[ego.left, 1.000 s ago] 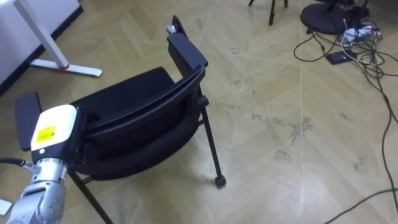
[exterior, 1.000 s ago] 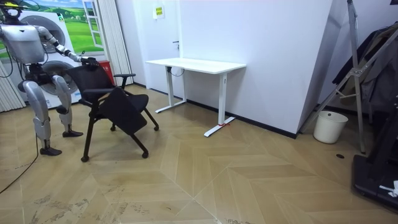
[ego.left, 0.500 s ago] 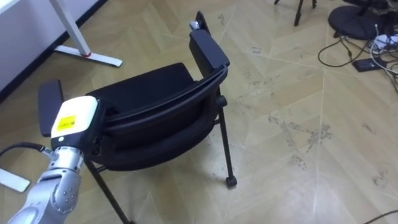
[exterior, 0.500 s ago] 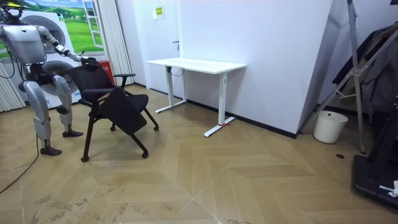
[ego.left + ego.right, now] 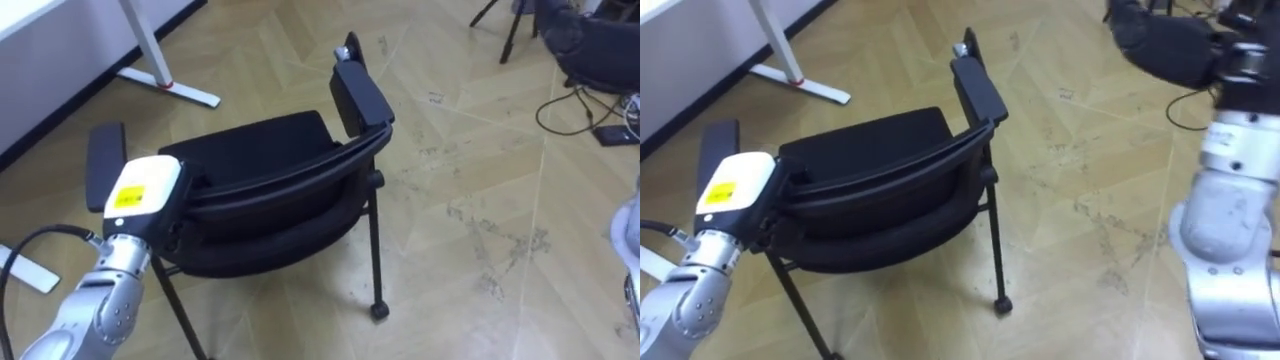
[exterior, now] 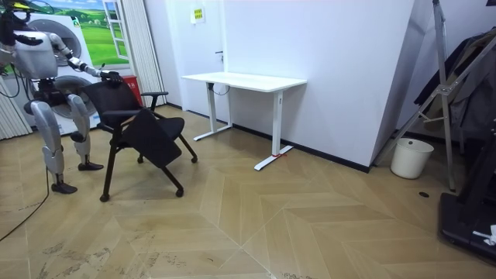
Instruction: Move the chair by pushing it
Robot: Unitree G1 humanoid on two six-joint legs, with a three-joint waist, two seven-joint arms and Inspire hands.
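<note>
A black chair point(image 5: 260, 170) with armrests stands on the wood floor in front of me, its backrest towards me and its seat facing away. My left hand point(image 5: 140, 195), with a white cover and a yellow sticker on its back, rests on the top left of the backrest. Its fingers are hidden behind the backrest edge. In the room view I stand behind the chair point(image 6: 143, 124) with that hand point(image 6: 108, 76) on it. My right arm point(image 5: 1230, 200) rises at the right edge, apart from the chair, and its hand blurs into dark shapes at the top.
A white desk point(image 6: 244, 80) stands against the wall ahead to my left, its foot point(image 5: 165, 85) near the chair. Cables point(image 5: 600, 110) and a dark stand base lie on the floor at the far right. A white bin point(image 6: 411, 157) sits by the far wall.
The eye view has shifted, so the chair sits further right in the picture. My right arm has come into view at the right edge. The left hand stays on the backrest.
</note>
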